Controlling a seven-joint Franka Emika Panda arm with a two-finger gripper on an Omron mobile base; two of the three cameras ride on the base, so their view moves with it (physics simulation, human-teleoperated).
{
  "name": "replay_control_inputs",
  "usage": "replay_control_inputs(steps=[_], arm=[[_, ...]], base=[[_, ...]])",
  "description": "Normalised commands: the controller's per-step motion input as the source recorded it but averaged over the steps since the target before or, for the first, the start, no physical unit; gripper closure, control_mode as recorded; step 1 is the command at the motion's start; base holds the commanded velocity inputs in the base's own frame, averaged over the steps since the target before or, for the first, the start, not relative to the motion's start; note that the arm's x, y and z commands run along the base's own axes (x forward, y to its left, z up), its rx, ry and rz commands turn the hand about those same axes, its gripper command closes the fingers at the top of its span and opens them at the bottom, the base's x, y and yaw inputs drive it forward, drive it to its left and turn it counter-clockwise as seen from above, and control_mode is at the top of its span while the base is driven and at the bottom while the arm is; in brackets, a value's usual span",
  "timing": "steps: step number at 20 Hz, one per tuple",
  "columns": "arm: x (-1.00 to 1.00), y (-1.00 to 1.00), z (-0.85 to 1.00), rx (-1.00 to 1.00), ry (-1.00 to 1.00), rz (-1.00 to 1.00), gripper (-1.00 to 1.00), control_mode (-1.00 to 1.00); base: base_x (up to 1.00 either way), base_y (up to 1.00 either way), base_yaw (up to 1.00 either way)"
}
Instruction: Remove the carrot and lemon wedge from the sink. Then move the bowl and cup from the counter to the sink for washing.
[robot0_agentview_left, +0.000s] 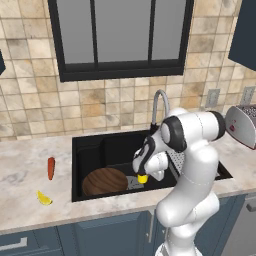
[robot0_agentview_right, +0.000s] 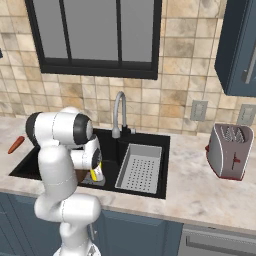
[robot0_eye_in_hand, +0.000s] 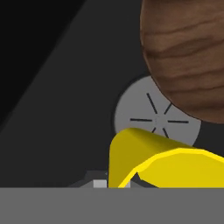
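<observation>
My gripper (robot0_agentview_left: 143, 175) hangs low inside the black sink (robot0_agentview_left: 90, 150), shut on the yellow cup (robot0_agentview_left: 142, 178). In the hand view the cup (robot0_eye_in_hand: 166, 164) fills the bottom, just above the round grey drain (robot0_eye_in_hand: 140, 113). The brown wooden bowl (robot0_agentview_left: 104, 181) lies on the sink floor to the left of the cup, and its rim (robot0_eye_in_hand: 188, 57) shows at the upper right of the hand view. On the beige counter (robot0_agentview_left: 25, 170) left of the sink lie the orange carrot (robot0_agentview_left: 51, 168) and, nearer the front edge, the lemon wedge (robot0_agentview_left: 44, 198). The right base view has the cup (robot0_agentview_right: 95, 174) and the carrot (robot0_agentview_right: 16, 144) too.
A grey perforated tray (robot0_agentview_right: 140, 168) sits in the right half of the sink. The curved silver faucet (robot0_agentview_right: 119, 112) rises behind the basin. A toaster (robot0_agentview_right: 230, 150) stands on the counter to the right. A dark-framed window (robot0_agentview_left: 120, 35) is set in the tiled wall above.
</observation>
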Motion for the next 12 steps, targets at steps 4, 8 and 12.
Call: replay_control_inputs(steps=[4,8,12], arm=[[0.14,0.0,-0.18,0.0,0.0,0.0,1.0,-1.0],[0.12,0.0,-0.19,0.0,0.0,0.0,1.0,-1.0],[0.08,0.0,-0.2,0.0,0.0,0.0,1.0,-1.0]], base=[[0.0,0.0,0.0],[0.0,0.0,0.0],[0.0,0.0,0.0]])
